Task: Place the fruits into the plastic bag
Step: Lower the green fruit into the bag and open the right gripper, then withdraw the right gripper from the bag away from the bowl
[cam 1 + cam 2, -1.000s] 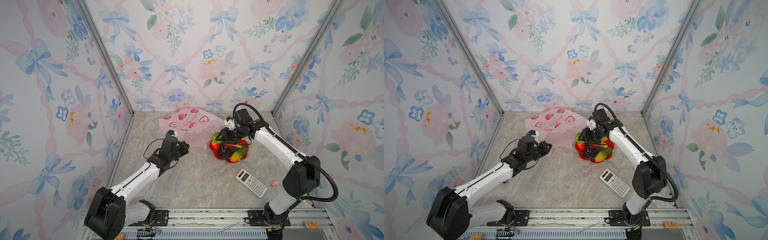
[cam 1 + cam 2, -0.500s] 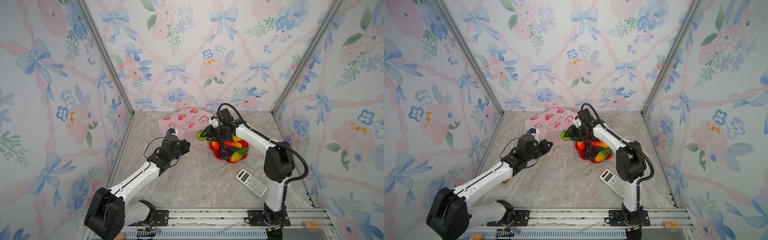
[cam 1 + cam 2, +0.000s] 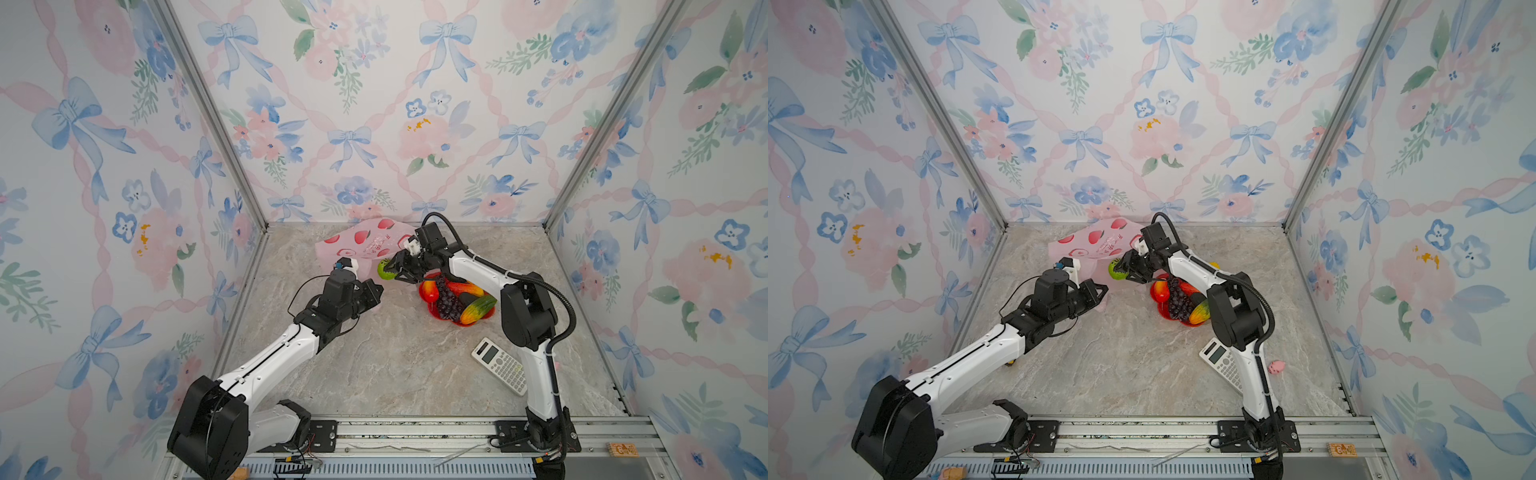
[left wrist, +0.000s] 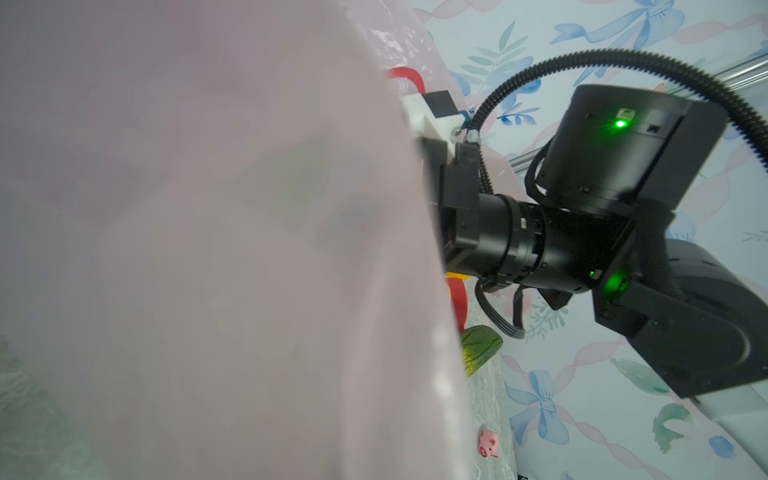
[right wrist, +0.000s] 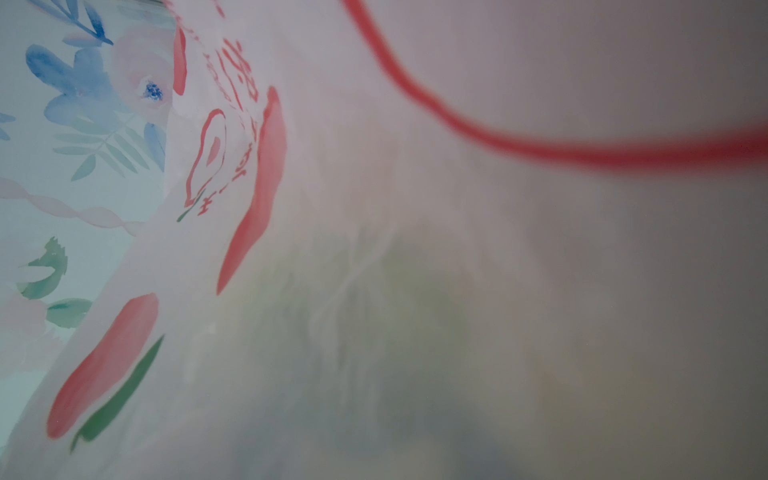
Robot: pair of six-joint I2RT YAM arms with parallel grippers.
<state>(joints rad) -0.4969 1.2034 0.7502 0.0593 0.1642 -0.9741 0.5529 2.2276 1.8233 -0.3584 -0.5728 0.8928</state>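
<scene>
1. Calculator (image 3: 500, 365) and pink pig (image 3: 1276, 367) lie nearest on the marble counter (image 3: 395, 365), unmoved.
2. Left gripper (image 3: 374, 293) stays clamped on the edge of the plastic bag (image 3: 365, 245), same spot as before.
3. Red plate (image 3: 446, 321) holds the grape bunch (image 3: 449, 299), mangoes (image 3: 476, 309) and avocado (image 3: 467, 298).
4. Right gripper (image 3: 392, 270) grips the bumpy green ball (image 3: 384, 269). It has swung off the plate to the bag's mouth.
5. The bag lies by the back wall. Floral wallpaper (image 3: 374, 124) covers all three sides.

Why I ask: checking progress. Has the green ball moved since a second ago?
Yes. The green ball, in the right gripper, has gone left, away from the red plate and toward the bag.
</scene>
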